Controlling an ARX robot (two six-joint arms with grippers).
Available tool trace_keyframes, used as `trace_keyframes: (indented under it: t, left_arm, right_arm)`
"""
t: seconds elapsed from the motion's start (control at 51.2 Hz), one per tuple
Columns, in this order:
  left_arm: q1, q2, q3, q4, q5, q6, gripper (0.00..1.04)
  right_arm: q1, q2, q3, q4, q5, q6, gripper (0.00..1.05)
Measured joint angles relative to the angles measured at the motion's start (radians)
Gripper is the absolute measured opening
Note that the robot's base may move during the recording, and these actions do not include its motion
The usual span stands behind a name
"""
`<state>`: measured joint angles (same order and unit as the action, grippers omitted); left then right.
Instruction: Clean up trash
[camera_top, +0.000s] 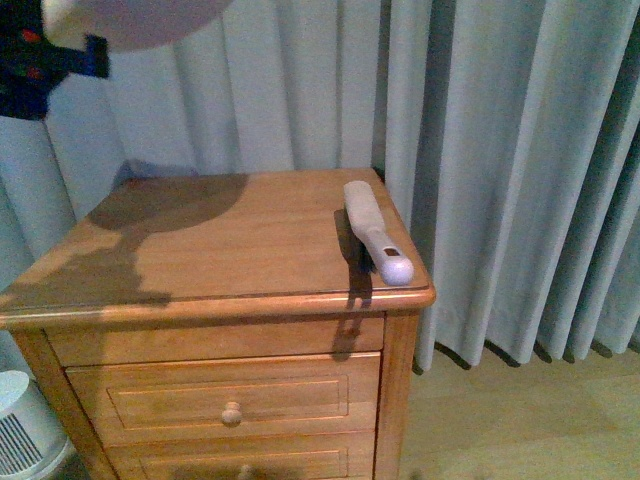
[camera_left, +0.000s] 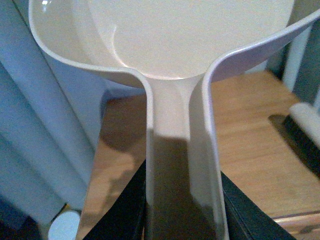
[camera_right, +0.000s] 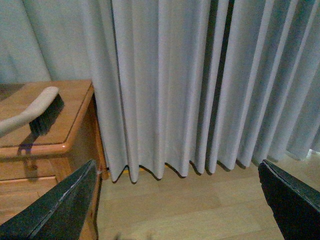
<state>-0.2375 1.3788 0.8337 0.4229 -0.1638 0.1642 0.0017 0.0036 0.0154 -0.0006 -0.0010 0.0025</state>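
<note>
Dim, blue-tinted, slightly soft pictures; the blurred dustpan (camera_top: 130, 22) casts a broad shadow over the left side of the table (camera_top: 270, 250).

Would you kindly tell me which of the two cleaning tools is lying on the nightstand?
The brush, lying along the right edge of the nightstand with nothing gripping it; the dustpan is instead held in the air by the left gripper.

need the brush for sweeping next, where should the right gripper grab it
Take the brush by its bare handle, clear of the dark bristles, from above with the open right gripper: it lies lengthwise along the nightstand's right edge.
</note>
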Motion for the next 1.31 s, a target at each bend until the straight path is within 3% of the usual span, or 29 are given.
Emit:
trace_keyframes:
  t: [0.176, 0.332, 0.488, 0.625, 0.8, 0.859, 0.918, 1.074, 1.308]
  left_arm:
    - [-0.009, -0.32, -0.227, 0.072, -0.005, 0.029, 0.27]
    - [0.049, -0.676, -0.371, -0.046, 0.039, 0.023, 0.27]
    - [0.203, -0.996, -0.43, -0.214, 0.187, -0.039, 0.27]
    - [0.337, -1.096, -0.462, -0.192, 0.276, -0.124, 0.27]
    - [0.297, -1.116, -0.535, -0.179, 0.275, -0.15, 0.27]
    - [0.295, -1.118, -0.536, -0.179, 0.272, -0.151, 0.27]
    - [0.295, -1.122, -0.536, -0.179, 0.268, -0.151, 0.27]
    - [0.294, -1.122, -0.536, -0.179, 0.268, -0.151, 0.27]
    - [0.294, -1.122, -0.536, -0.179, 0.269, -0.151, 0.27]
  right_arm:
    - [0.0, 0.0, 0.0, 0.0, 0.0, 0.0, 0.97]
    - [0.0, 0.0, 0.0, 0.0, 0.0, 0.0, 0.97]
    - [0.0, 0.0, 0.0, 0.0, 0.0, 0.0, 0.97]
    - [0.0, 0.0, 0.0, 0.0, 0.0, 0.0, 0.97]
    - [0.005, 0.004, 0.001, -0.006, 0.021, -0.008, 0.97]
    - [0.096, 0.085, 0.028, -0.061, 0.233, -0.067, 0.97]
    - [0.192, 0.225, 0.07, -0.04, 0.314, -0.073, 0.97]
    - [0.383, 0.619, 0.329, 0.026, 0.346, -0.011, 0.97]
    - [0.492, 1.018, 0.718, -0.06, 0.352, 0.112, 0.97]
